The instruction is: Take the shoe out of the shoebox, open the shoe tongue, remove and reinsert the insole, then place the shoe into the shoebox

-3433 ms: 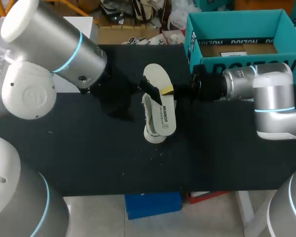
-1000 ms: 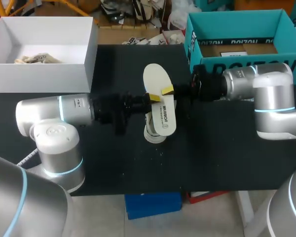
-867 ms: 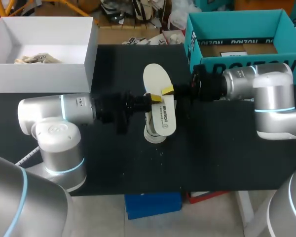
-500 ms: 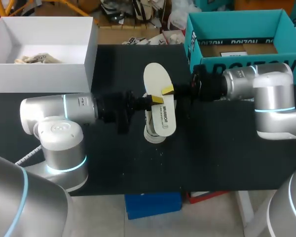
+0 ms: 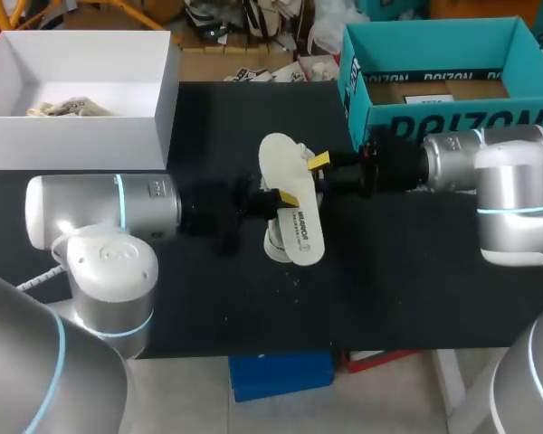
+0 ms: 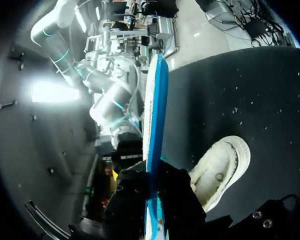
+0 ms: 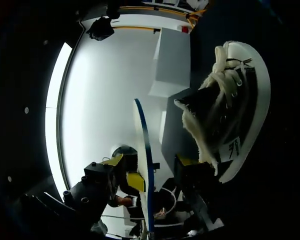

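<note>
Two grippers meet at the insole (image 5: 281, 158), which is out of the shoe (image 5: 277, 240) and held above it. Our left gripper (image 5: 286, 197) is clenched on the insole; in its wrist view the dark fingers press the thin blue-backed sheet (image 6: 155, 100) from both sides, and it stands edge-on, running out ahead of them. The shoe's white toe (image 6: 220, 167) rests on the table (image 6: 250, 100) just beside and below that gripper (image 6: 151, 192). Our right gripper (image 5: 319, 163) is released: in its wrist view the insole (image 7: 142, 130) passes between the fingers, close to one yellow tip, while the other finger stands apart with a gap showing. The shoe (image 7: 235, 100) lies ahead of this gripper (image 7: 157, 172), just beyond that far finger, laces towards us. From above, the shoe sits under the insole's near end, between the two grippers' reach, on the dark table (image 5: 416, 271)
</note>
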Robot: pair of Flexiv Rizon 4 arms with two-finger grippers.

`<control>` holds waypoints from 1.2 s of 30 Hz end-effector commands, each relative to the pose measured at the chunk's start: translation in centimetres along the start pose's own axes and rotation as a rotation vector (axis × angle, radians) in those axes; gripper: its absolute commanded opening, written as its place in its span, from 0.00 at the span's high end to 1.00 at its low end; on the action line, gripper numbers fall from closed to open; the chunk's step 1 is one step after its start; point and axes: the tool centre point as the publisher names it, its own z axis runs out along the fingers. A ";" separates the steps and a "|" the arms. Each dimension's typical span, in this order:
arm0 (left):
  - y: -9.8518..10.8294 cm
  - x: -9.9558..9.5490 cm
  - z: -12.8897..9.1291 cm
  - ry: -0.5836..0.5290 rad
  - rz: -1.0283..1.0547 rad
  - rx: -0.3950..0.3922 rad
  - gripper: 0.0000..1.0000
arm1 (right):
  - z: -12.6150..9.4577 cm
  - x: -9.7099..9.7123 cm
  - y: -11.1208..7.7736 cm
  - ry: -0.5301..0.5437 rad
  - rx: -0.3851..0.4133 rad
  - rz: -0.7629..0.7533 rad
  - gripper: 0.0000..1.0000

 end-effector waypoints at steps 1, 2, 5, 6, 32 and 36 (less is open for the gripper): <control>-1.9 0.2 -3.1 0.156 -0.057 -0.012 1.00 | -1.5 0.6 -1.8 -0.051 -0.058 0.011 0.00; -2.2 0.4 -3.4 0.169 -0.071 -0.010 1.00 | -1.8 0.6 -2.0 -0.063 -0.066 0.016 0.00; -3.3 1.2 -3.9 0.212 -0.094 0.004 1.00 | -2.6 0.6 -2.7 -0.104 -0.078 0.020 0.00; -3.9 1.4 -4.1 0.224 -0.100 0.011 1.00 | -3.0 0.6 -3.1 -0.129 -0.086 0.021 0.00; -6.1 4.2 -5.9 0.298 -0.185 0.112 1.00 | -6.0 0.1 -5.9 -0.450 -0.170 0.104 0.00; -6.1 5.2 -6.0 0.297 -0.192 0.142 1.00 | -7.1 0.2 -7.0 -0.470 -0.228 0.124 0.00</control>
